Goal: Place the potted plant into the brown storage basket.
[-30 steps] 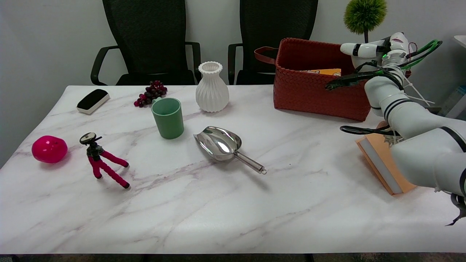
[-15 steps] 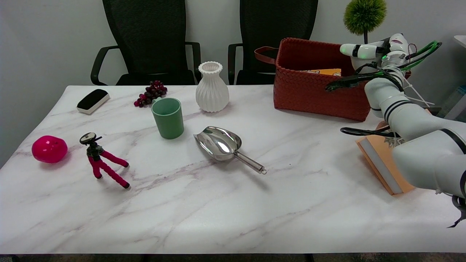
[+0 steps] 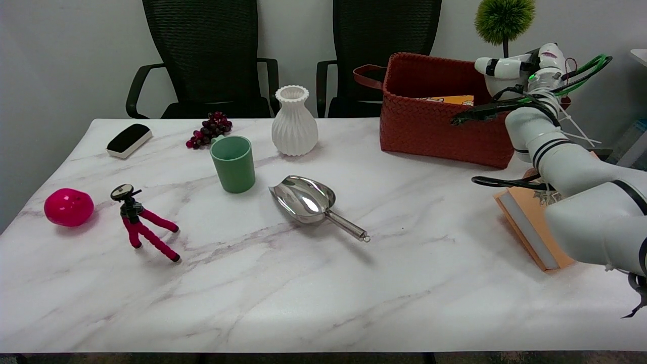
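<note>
marble table (image 3: 303, 283) holds: basket (image 3: 434, 126), vase (image 3: 294, 121), cup (image 3: 233, 164), scoop (image 3: 308, 201), tripod (image 3: 141, 222), ball (image 3: 68, 207), grapes (image 3: 209, 129), eraser (image 3: 129, 140), orange book (image 3: 530, 222).

A big white table (image 3: 303, 283) with thin grey and purple lines fills most of the view. Behind it stand two black chairs (image 3: 210, 55) (image 3: 384, 45) with mesh backs, side by side. The wall (image 3: 65, 55) behind them is plain and pale grey.

On the worktop (image 3: 313, 288), the ball (image 3: 68, 207) and tripod (image 3: 141, 222) lie near left. The cup (image 3: 233, 164) stands before the grapes (image 3: 209, 129), the vase (image 3: 294, 121) to its right. The scoop (image 3: 314, 203) lies centre, the basket (image 3: 434, 116) far right, the potted plant (image 3: 504, 20) above it.
</note>
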Robot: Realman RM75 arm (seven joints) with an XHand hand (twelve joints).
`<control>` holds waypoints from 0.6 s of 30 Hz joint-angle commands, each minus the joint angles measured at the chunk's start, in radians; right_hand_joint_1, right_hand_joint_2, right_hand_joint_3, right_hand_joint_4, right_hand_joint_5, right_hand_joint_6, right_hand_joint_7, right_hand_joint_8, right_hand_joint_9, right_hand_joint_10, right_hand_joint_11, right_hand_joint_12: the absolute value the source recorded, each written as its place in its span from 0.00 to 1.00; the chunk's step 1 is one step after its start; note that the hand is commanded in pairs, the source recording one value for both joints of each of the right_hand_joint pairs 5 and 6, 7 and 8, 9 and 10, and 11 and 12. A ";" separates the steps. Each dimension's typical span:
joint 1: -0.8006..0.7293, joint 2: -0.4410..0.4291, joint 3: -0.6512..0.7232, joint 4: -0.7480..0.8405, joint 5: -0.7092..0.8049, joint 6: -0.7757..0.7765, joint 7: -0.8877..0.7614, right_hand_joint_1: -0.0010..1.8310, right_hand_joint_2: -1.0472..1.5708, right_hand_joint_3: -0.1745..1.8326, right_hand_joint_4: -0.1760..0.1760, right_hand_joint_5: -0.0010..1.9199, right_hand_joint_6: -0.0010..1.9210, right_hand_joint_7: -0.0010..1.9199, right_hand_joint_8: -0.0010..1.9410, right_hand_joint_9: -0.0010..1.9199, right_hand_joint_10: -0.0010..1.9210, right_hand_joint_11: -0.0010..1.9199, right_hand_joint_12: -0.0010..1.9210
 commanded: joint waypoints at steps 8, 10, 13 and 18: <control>-0.015 0.001 -0.001 0.022 0.004 -0.001 0.000 0.68 0.35 0.52 0.50 0.23 0.23 0.68 0.67 0.65 0.65 0.99 0.99; -0.015 0.001 -0.001 0.022 0.004 -0.003 0.000 0.67 0.31 0.50 0.50 0.15 0.15 0.64 0.63 0.60 0.60 0.97 0.97; -0.012 0.001 -0.001 0.022 0.004 -0.008 0.000 0.64 0.30 0.41 0.50 0.10 0.10 0.62 0.61 0.59 0.59 0.96 0.96; -0.010 0.001 -0.001 0.022 0.002 -0.010 0.000 0.56 0.32 0.17 0.50 0.05 0.05 0.58 0.58 0.57 0.57 0.95 0.95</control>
